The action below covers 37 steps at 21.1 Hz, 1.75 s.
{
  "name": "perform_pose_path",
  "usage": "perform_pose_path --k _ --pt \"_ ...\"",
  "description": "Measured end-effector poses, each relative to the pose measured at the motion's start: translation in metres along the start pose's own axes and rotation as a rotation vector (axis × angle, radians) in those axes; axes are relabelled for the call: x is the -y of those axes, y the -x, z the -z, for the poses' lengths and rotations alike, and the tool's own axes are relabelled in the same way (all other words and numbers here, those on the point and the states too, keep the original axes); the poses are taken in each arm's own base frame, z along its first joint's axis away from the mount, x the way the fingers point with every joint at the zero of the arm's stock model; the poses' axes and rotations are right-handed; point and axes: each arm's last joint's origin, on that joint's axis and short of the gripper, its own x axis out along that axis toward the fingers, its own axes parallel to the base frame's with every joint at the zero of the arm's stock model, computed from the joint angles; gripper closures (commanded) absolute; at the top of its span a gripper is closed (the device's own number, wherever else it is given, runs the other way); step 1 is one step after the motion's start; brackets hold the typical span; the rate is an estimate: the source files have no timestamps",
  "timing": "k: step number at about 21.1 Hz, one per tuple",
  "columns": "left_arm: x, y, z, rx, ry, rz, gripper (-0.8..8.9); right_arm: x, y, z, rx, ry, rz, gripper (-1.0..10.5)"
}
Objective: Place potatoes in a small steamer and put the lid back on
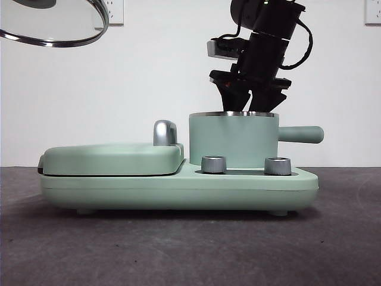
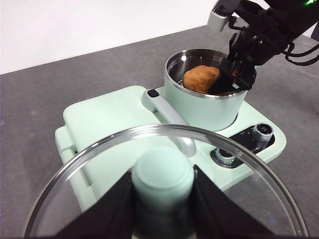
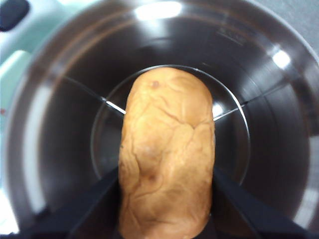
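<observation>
Closest to us, the cracked orange-brown oval potato (image 3: 167, 154) sits clamped between our right gripper's (image 3: 167, 209) jaws inside the mint-green steel-rimmed steamer pot (image 1: 233, 140); it looks firm, rough and fairly light. Our left gripper (image 2: 162, 199) grasps the clear glass lid (image 2: 89, 199) by its smooth green knob (image 2: 162, 177), off to one side above the counter (image 1: 178, 250); that lid is likely fragile and slippery.

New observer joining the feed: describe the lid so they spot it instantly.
Start at the mint-green cooker base; the mint-green cylindrical steamer pot stands on it. The round clear glass lid hangs off to the side, its green knob in the left pincer. Nothing else here is see-through.
</observation>
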Motion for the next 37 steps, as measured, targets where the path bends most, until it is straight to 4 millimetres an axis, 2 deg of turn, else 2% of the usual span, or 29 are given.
perform_pose_path --k 7,12,17,18,19,21,23,25,31,37 --pt "0.0 0.0 0.0 0.0 0.0 0.0 8.01 0.0 -0.001 -0.002 0.019 0.001 0.008 7.4" --pt "0.0 0.0 0.0 0.0 0.0 0.0 8.01 0.001 -0.003 -0.003 0.029 0.002 0.009 6.1" --pt "0.0 0.0 0.001 -0.006 0.0 0.0 8.01 0.0 0.001 -0.001 0.008 0.0 0.007 6.2" --pt "0.0 0.0 0.001 -0.006 0.0 0.0 8.01 -0.001 0.011 -0.001 0.013 -0.001 0.007 6.2" --pt "0.0 0.0 0.001 -0.006 0.0 0.0 8.01 -0.001 0.029 -0.002 0.043 -0.005 0.016 6.2" --pt "0.0 0.0 0.001 -0.008 0.0 0.0 8.01 -0.004 0.092 -0.002 0.168 -0.007 0.085 6.4" --pt "0.0 -0.002 0.001 -0.014 0.0 0.002 8.01 -0.006 0.14 0.004 0.271 -0.011 0.116 6.4" --pt "0.0 -0.005 0.0 -0.013 0.0 0.028 8.01 -0.01 0.16 0.026 0.307 -0.013 0.118 6.8" --pt "0.001 -0.023 -0.012 0.072 -0.009 0.077 8.01 -0.021 0.187 0.117 0.402 -0.059 0.118 6.8" --pt "0.001 -0.049 -0.018 0.111 -0.017 0.097 8.01 -0.028 0.191 0.176 0.431 -0.09 0.127 6.8"
